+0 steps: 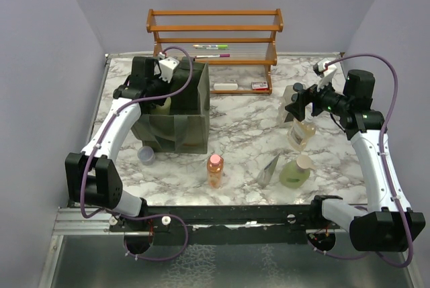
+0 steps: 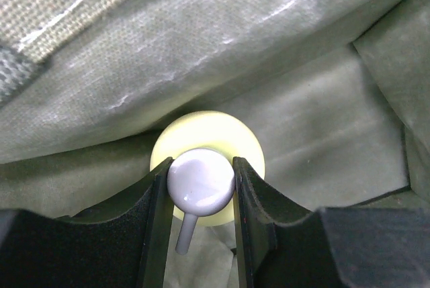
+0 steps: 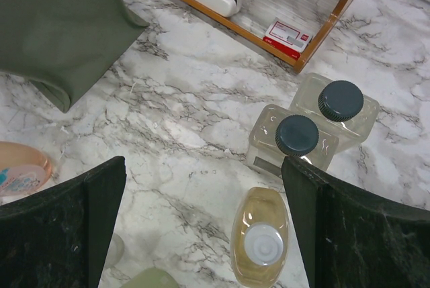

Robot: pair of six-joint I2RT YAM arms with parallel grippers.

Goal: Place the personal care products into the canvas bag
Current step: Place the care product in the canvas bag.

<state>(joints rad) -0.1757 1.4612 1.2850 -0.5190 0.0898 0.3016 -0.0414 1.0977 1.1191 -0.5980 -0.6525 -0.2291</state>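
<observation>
Seemingly working on the drop-off step: pinching the grey pump head point(image 2: 201, 178) of a pale green round plastic bottle point(image 2: 209, 129) with the left claw point(image 2: 200, 184), deep inside the boxy olive-green canvas bag point(image 2: 201, 46) near the far left corner of the marbled desk point(image 1: 235, 127). Needing next a release and a straight lift clear of the fabric walls. Hovering the right claw point(image 3: 201, 190), spread wide and carrying nothing, over the desk's right side, above an amber pump bottle point(image 3: 260, 234), with two clear black-capped bottles point(image 3: 296, 135) just beyond.

You are seeing bright, even overhead light falling across the marble table point(image 1: 242, 133), leaving only soft shadows. Inside the canvas bag point(image 2: 282, 66) the view is dimming toward the lower edge, and a small glint is shining on the grey pump head point(image 2: 200, 180).
</observation>
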